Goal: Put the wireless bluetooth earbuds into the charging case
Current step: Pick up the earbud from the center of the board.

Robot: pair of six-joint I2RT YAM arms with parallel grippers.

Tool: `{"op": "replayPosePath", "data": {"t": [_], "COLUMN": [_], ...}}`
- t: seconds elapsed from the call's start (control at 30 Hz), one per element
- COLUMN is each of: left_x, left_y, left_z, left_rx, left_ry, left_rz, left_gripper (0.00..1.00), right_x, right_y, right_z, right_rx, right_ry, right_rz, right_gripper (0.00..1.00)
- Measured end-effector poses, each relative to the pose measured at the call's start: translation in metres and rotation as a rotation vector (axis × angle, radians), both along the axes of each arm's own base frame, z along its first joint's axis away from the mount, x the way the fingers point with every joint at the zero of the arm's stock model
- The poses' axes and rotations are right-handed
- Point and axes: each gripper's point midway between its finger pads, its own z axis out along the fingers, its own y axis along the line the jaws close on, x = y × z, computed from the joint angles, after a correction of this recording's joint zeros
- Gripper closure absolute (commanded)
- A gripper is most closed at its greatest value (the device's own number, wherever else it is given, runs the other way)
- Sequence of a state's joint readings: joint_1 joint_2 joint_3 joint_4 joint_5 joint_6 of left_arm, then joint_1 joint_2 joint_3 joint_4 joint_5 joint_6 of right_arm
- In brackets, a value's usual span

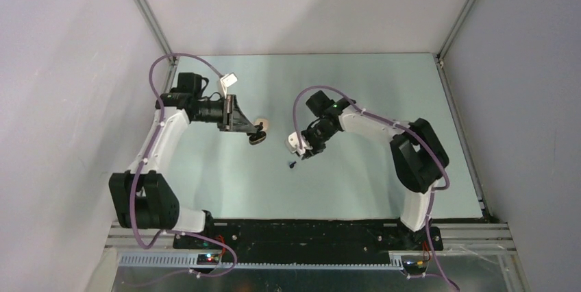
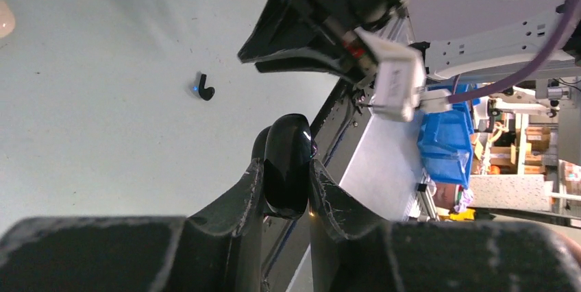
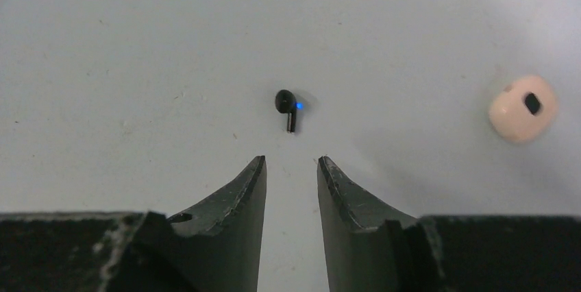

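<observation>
Pale worktop (image 1: 356, 189) sitting between grey walls (image 1: 62, 66). Left claw (image 2: 286, 166) clamping glossy black case (image 2: 288, 138); only left wrist view showing grip plainly. Cream case (image 3: 523, 108) lying just beside it. Black earbud (image 3: 288, 103) lying loose mid-worktop, blue light glowing in wrist views, not overhead. Right claw (image 3: 291, 162) hovering near earbud, parted, gripping nothing.

The right arm's black two-fingered end effector (image 3: 291, 163) is hovering, jaws parted, over the pale grey tabletop (image 3: 137, 66). A tiny glossy black stemmed earbud (image 3: 286, 103), glowing blue, is lying just beyond its fingertips, and a cream pebble-like case (image 3: 522, 108) is sitting well off to the right.
</observation>
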State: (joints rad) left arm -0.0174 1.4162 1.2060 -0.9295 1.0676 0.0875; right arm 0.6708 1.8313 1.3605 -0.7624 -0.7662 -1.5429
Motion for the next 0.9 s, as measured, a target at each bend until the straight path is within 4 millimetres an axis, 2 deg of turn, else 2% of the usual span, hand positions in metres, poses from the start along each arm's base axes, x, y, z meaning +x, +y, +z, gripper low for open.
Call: {"op": "replayPosePath", "data": {"t": [0.13, 0.23, 0.5, 0.77, 0.9], "left_x": [-0.005, -0.008, -0.014, -0.014, -0.015], "left_y": [0.005, 0.011, 0.014, 0.014, 0.014], "left_z": [0.01, 0.013, 0.004, 0.004, 0.005], "left_rx": [0.007, 0.008, 0.012, 0.012, 0.011], "left_ry": [-0.049, -0.06, -0.033, -0.036, -0.036], "left_rz": [0.02, 0.047, 0.063, 0.063, 0.062], "left_gripper": [1.0, 1.0, 1.0, 1.0, 1.0], "right_x": [-0.006, -0.002, 0.006, -0.007, -0.01], "right_y": [0.007, 0.012, 0.016, 0.01, 0.011], "right_z": [-0.023, -0.034, -0.05, -0.073, -0.074], "right_rx": [-0.051, -0.081, -0.15, -0.252, -0.272], "right_ry": [0.006, 0.007, 0.008, 0.041, 0.05], "right_rz": [0.07, 0.088, 0.101, 0.105, 0.097], "right_gripper": [0.61, 0.59, 0.58, 0.61, 0.65]}}
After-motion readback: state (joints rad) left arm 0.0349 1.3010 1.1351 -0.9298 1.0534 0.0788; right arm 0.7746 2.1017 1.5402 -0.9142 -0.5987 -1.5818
